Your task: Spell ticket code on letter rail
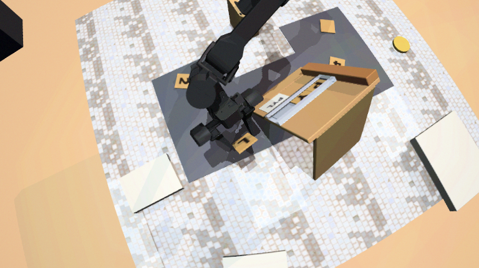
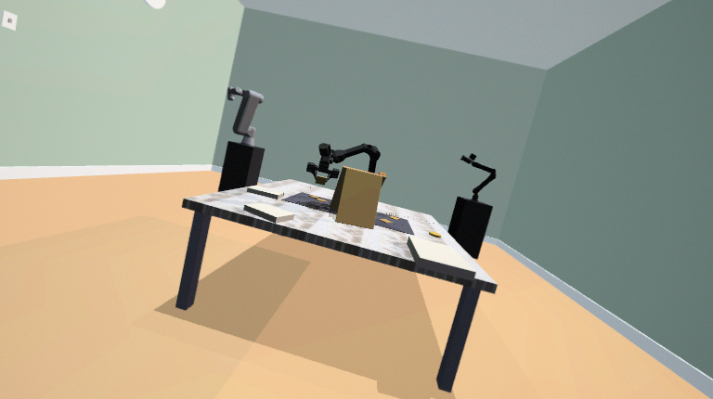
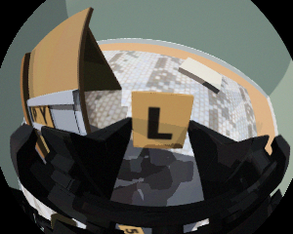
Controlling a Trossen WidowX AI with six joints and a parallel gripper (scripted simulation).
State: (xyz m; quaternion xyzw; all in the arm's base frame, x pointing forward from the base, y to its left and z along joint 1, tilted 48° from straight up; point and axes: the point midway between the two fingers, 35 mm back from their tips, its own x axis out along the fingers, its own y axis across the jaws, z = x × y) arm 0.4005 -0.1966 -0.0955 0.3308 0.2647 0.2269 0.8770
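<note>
While clamped between the end effector fingers, the L tile hangs near the rail's open end.

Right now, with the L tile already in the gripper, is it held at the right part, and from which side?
The gripper is shut on the L tile, pinching its lower part between the two fingers and leaving the letter face and upper edge bare. For a thin flat square that looks sound: the free edge can lead into the rail from its open end.
</note>
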